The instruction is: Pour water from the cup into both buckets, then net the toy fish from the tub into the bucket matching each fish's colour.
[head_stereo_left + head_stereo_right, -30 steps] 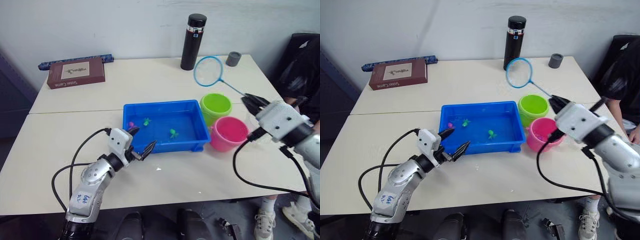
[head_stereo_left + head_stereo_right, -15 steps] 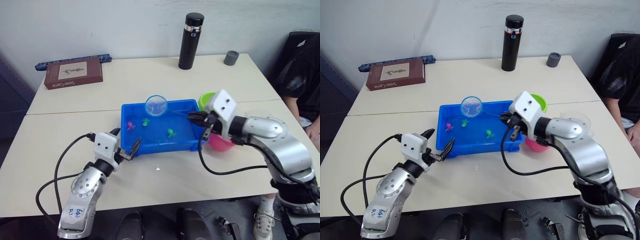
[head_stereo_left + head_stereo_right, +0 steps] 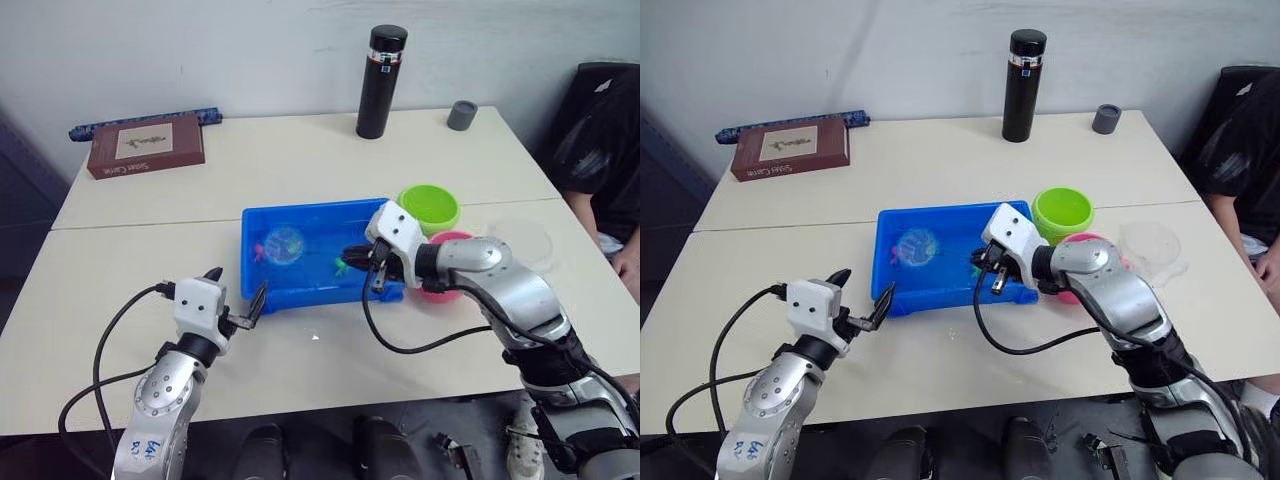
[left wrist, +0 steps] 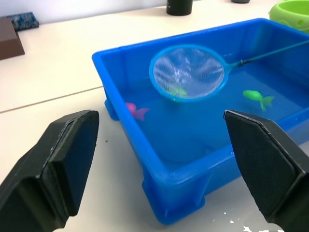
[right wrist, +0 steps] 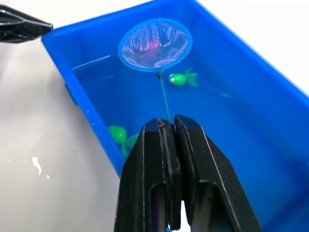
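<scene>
While the net [image 4: 188, 72] hangs low inside the tub [image 3: 258, 285], its blue hoop sits over the end of the tray nearest the left arm, with a green fish [image 4: 176, 90] showing through the mesh in the left wrist view and a pink fish [image 4: 136, 111] just beside the hoop. Another green fish [image 4: 258, 98] lies toward the tub's other end, under the thin handle. That handle runs back to the right gripper [image 5: 169, 126], whose two black fingers are pressed together on it (the pinch is plain in the right wrist view). The left gripper [image 3: 234, 297] hovers just outside the tub's near corner, fingers spread wide and holding nothing. Beside the tub's far end stand the green bucket [image 3: 429, 209] and the pink bucket [image 3: 1080, 243], touching or nearly so. The clear cup [image 3: 1149, 246] sits on the table [image 3: 300, 160] beyond the pink bucket. Farther back are a black flask [image 3: 378, 68], a small grey cap [image 3: 461, 115] and a brown book [image 3: 145, 145].
</scene>
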You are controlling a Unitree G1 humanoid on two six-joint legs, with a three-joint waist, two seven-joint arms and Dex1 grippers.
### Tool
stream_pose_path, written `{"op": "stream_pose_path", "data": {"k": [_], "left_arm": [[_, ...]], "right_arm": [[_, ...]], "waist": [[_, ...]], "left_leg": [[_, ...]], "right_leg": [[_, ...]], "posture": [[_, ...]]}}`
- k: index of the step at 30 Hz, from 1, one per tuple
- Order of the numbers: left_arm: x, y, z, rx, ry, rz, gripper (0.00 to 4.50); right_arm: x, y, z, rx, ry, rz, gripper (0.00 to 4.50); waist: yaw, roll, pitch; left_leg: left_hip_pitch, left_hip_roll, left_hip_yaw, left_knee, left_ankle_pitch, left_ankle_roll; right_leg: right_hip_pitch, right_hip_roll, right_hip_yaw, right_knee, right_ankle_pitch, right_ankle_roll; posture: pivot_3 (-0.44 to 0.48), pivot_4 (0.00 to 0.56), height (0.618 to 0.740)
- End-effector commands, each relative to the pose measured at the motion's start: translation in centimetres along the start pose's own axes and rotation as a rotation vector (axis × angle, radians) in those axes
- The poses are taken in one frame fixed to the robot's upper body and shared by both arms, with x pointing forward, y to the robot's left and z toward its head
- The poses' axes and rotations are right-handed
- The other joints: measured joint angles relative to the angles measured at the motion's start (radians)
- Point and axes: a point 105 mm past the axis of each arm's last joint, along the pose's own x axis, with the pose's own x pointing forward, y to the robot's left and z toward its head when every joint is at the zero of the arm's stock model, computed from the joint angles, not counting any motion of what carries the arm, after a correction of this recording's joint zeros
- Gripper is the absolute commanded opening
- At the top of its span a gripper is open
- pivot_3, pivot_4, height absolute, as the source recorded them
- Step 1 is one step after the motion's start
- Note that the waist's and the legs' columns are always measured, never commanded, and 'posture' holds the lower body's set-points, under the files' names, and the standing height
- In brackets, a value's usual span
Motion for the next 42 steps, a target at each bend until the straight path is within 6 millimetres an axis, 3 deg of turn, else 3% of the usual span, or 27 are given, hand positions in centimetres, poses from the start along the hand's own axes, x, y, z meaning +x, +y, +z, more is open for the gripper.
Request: {"op": "stream_pose_path", "data": {"k": [1,9,27,42], "left_arm": [[-0.3,-0.1,1.4,0.020,-0.053,0.009,4.46],[-0.3,-0.2,1.3,0.014,-0.052,0.007,4.46],[-0.2,-0.4,1.6,0.009,-0.055,0.006,4.46],[-0.3,-0.6,1.6,0.000,-0.050,0.014,4.46]], "right_arm": [[0.2,0.3,0.8,-0.019,-0.012,0.030,0.00],[1.5,0.6,-0.8,0.052,0.063,0.066,0.00],[3.6,-0.5,-1.9,0.097,0.108,0.055,0.00],[5.7,-0.6,-1.2,0.088,0.090,0.065,0.00]], "waist": [[0.000,0.000,0.000],[-0.002,0.000,0.000],[-0.011,0.000,0.000],[-0.023,0.000,0.000]], "left_leg": [[0.000,0.000,0.000,0.000,0.000,0.000],[0.000,0.000,0.000,0.000,0.000,0.000],[0.000,0.000,0.000,-0.001,0.000,0.000],[-0.001,0.000,0.000,-0.002,0.000,0.000]], "right_leg": [[0.000,0.000,0.000,0.000,0.000,0.000],[0.000,0.000,0.000,0.000,0.000,0.000],[-0.001,-0.001,0.000,0.000,0.000,-0.001],[-0.001,-0.001,-0.001,0.000,0.000,-0.001]], "posture": [[0.000,0.150,0.740],[0.000,0.150,0.740],[0.000,0.150,0.740],[0.000,0.150,0.740]]}}
